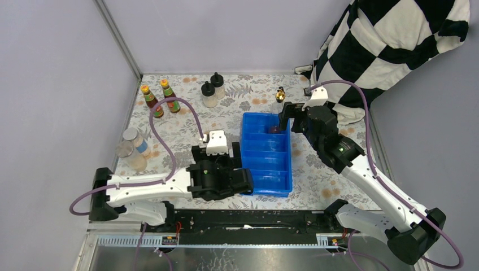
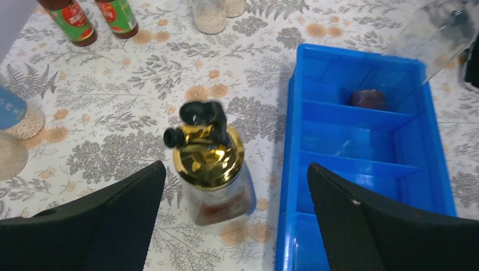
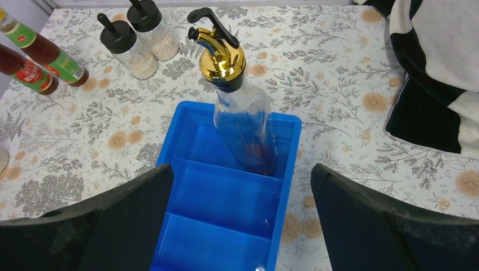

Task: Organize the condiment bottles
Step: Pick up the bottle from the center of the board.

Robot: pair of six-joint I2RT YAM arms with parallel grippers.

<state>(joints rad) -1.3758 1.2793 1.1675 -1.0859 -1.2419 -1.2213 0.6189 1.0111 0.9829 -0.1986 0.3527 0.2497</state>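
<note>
Floral desk (image 1: pixel 186 107), as we list it: blue tray (image 1: pixel 271 182), far compartment holding one gold-spouted bottle (image 3: pixel 243 113), right end effector (image 3: pixel 242 169) wide open either side; second gold-spouted bottle (image 2: pixel 209 155) on the desk just left of the tray, untouched between the spread fingers of our left end effector (image 2: pixel 235 169).

White-and-black arms (image 1: pixel 141 189) carry purple cables (image 1: pixel 366 107) and black jaws.

In the top view, open counter (image 1: pixel 234 106) lies mid-frame between the sauce bottles (image 1: pixel 149 100) at upper left and the blue tray (image 1: pixel 265 169). A gold-spouted bottle (image 3: pixel 240 113) blocks the tray's uppermost compartment; the compartments below it stand open. A second gold-spouted bottle (image 2: pixel 212 164) stands between the left pincer (image 2: pixel 235 166)'s wide-spread fingers, just beside the tray wall.
</note>
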